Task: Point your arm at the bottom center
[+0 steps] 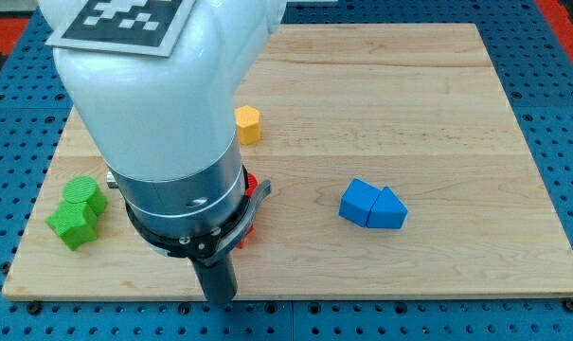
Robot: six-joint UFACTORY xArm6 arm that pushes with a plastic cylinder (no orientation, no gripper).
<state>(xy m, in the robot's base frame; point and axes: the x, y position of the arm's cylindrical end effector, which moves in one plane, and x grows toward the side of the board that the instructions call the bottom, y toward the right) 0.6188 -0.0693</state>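
**Rod tip at the desk's bottom edge, left of centre**

Fingers were not fitted to this arm: it ended in a straight dark rod that could neither open nor close, and it held nothing. The rod's tip (220, 298) stood at the bottom edge of the wooden desk (438, 123), somewhat to the view's left of the bottom centre. It touched no block.

A red block (249, 227), largely hidden behind the arm's grey housing, lay just above and to the right of the tip; its shape could not be made out. Two green blocks (78, 212), touching one another, sat near the desk's left edge, to the left of the tip. A yellow hexagonal block (248, 124) stood further up, beside the arm's white casing. Two blue blocks (372, 205), pressed together, lay well apart to the right of the tip, in the desk's right half.
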